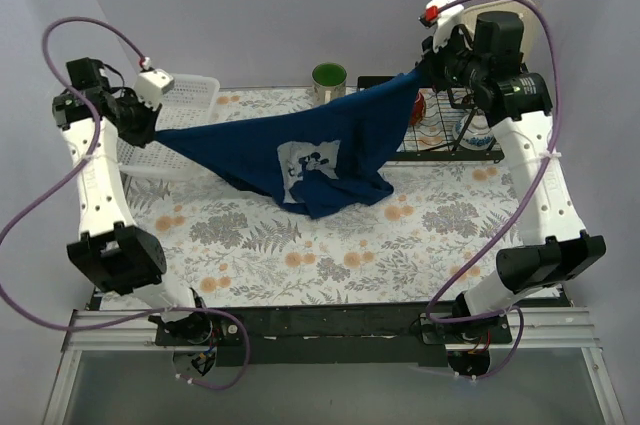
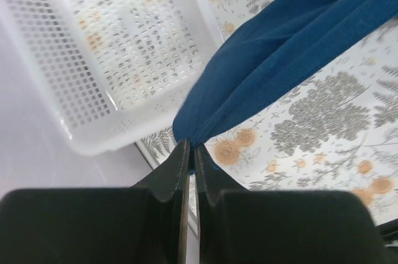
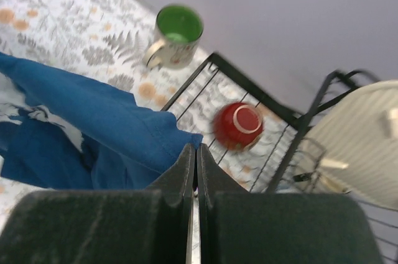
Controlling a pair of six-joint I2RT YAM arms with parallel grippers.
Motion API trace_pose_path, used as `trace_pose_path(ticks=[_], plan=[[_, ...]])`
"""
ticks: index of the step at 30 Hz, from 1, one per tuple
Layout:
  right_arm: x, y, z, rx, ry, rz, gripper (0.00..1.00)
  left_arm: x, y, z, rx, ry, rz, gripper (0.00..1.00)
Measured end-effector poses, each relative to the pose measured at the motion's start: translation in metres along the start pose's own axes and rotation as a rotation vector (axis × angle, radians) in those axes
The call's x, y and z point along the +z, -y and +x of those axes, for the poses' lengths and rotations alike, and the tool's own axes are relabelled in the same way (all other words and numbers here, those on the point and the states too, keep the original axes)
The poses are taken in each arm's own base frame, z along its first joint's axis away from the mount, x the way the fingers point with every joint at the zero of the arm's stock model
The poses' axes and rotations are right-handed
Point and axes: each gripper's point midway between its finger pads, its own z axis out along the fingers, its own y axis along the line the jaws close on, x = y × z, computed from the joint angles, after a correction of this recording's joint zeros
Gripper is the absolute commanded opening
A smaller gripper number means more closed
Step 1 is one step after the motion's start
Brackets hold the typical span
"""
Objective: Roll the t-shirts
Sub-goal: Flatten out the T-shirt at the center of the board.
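Observation:
The navy-blue t-shirt (image 1: 300, 145) hangs stretched between my two arms above the floral table, its pale print facing up and its lower part sagging onto the table. My left gripper (image 1: 150, 127) is shut on the shirt's left corner (image 2: 205, 124); the cloth bunches out from between the fingertips (image 2: 181, 152). Up at the back right, my right gripper (image 1: 428, 70) is shut on the opposite corner (image 3: 155, 136), with the hem pinched at its fingertips (image 3: 186, 152).
A white perforated basket (image 1: 185, 95) sits at the back left, just under the left gripper (image 2: 191, 151). A green-lined mug (image 1: 329, 80) stands at the back centre. A black wire rack (image 1: 450, 140) at the back right holds a red bowl (image 3: 238, 125) and a pale plate (image 3: 367, 140).

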Motion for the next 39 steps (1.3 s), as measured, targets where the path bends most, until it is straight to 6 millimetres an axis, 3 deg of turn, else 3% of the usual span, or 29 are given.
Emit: trace_pose_path(ticks=[4,8,14,19,26,34,39], plan=[[-0.028,0.010,-0.041,-0.061,0.104,0.065,0.01,-0.070,0.012,-0.023,-0.104,0.133,-0.119,0.00],[-0.062,0.013,-0.075,-0.110,0.191,0.108,0.01,-0.122,0.027,-0.048,-0.195,0.282,-0.221,0.00],[-0.128,-0.004,-0.106,-0.160,0.309,0.132,0.01,-0.206,0.035,-0.089,-0.246,0.531,-0.397,0.00],[-0.194,-0.022,-0.131,-0.202,0.436,0.164,0.01,-0.274,0.055,-0.106,-0.205,0.702,-0.531,0.00],[-0.288,-0.053,-0.154,-0.246,0.604,0.200,0.01,-0.353,0.092,-0.110,-0.159,0.882,-0.678,0.00],[-0.396,-0.095,-0.156,-0.282,0.782,0.273,0.01,-0.427,0.140,-0.087,-0.157,1.051,-0.855,0.00],[-0.437,-0.109,-0.166,-0.302,0.885,0.317,0.01,-0.481,0.160,-0.077,-0.150,1.191,-0.950,0.00]])
